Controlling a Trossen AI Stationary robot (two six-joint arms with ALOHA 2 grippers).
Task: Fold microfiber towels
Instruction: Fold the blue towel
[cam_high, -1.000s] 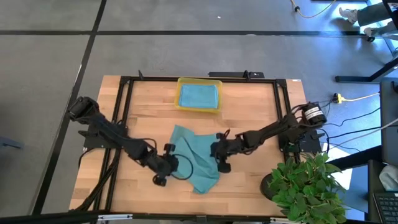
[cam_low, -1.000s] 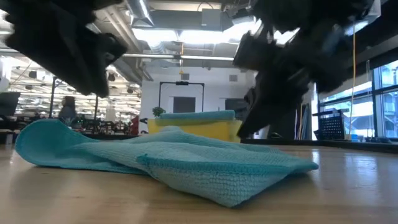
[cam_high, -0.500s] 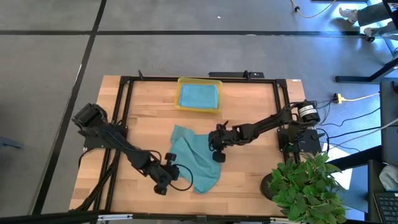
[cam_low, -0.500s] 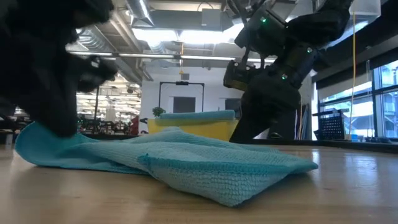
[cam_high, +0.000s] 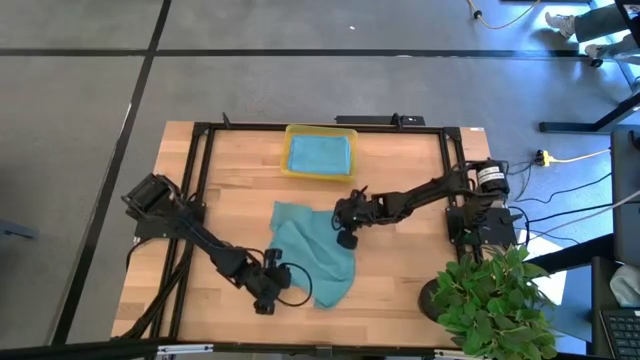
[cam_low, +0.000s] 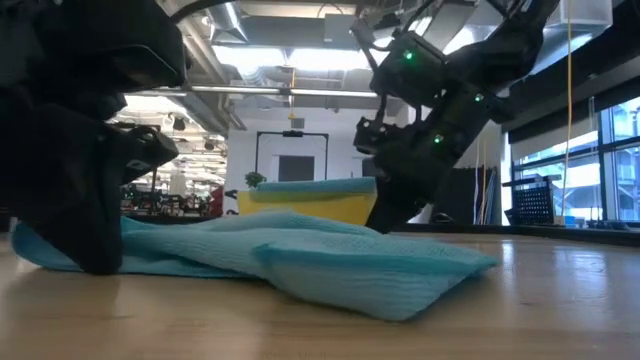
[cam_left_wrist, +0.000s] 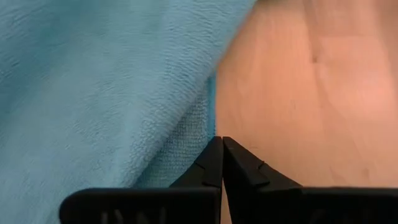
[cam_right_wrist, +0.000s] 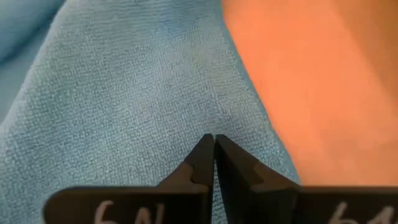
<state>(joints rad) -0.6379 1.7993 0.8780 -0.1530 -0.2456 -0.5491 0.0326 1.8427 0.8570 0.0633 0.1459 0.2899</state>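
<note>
Over the last second the left gripper (cam_high: 268, 292) has slid down along the near-left edge of the crumpled teal-blue microfiber towel (cam_high: 312, 256), while the right gripper (cam_high: 345, 228) has drawn back from the cloth's right side toward its far-right corner, and the towel has shifted a little with them. Nearest the front of the light wooden table (cam_high: 400, 280), the left gripper sits low at the towel's edge; its wrist view shows the fingertips (cam_left_wrist: 217, 163) pressed together with the hem (cam_left_wrist: 202, 127) just beside them, though whether any fabric is pinched cannot be told. Probably it works this edge to anchor or lift one side for a fold. Farther back, the right gripper hangs over the opposite corner, its fingers (cam_right_wrist: 211, 160) likewise closed tip to tip over the cloth (cam_right_wrist: 137, 106), with no fabric clearly caught between them; holding two opposed corners would let the arms spread the towel flat. The towel lies rumpled in the middle of the table, not yet folded. Beyond it, at the far edge, a translucent yellow plastic tray (cam_high: 291, 170) holds a second teal-blue towel (cam_high: 320, 153), lying flat, presumably finished.
</note>
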